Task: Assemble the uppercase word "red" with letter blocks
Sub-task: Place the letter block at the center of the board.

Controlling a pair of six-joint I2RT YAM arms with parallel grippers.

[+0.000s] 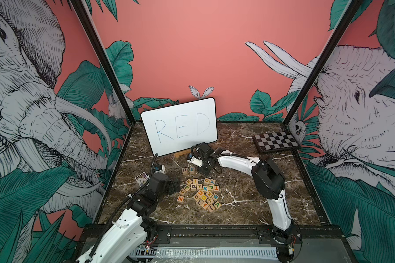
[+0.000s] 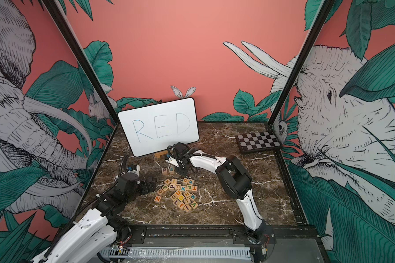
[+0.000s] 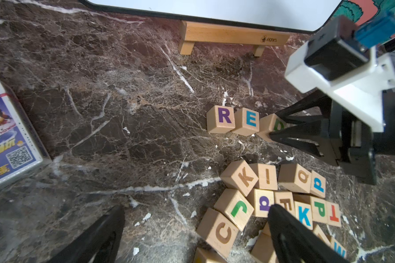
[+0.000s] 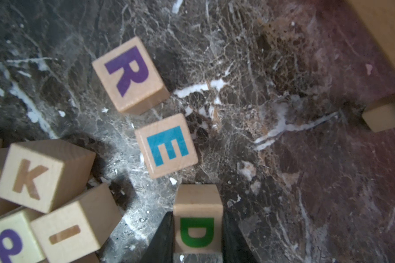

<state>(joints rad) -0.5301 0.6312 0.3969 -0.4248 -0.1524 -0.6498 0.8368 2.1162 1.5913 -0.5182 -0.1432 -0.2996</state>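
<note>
My right gripper (image 3: 274,127) grips the D block (image 4: 197,227), ending a crosswise R-E-D row (image 3: 246,120), tops toward the whiteboard (image 1: 180,127); left gripper (image 3: 197,208) splayed

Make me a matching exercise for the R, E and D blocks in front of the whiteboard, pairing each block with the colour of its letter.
Column one:
1. R block
2. E block
3. D block

Column two:
a. green
b. purple
c. blue

Pairs: 1-b, 2-c, 3-a.
</note>
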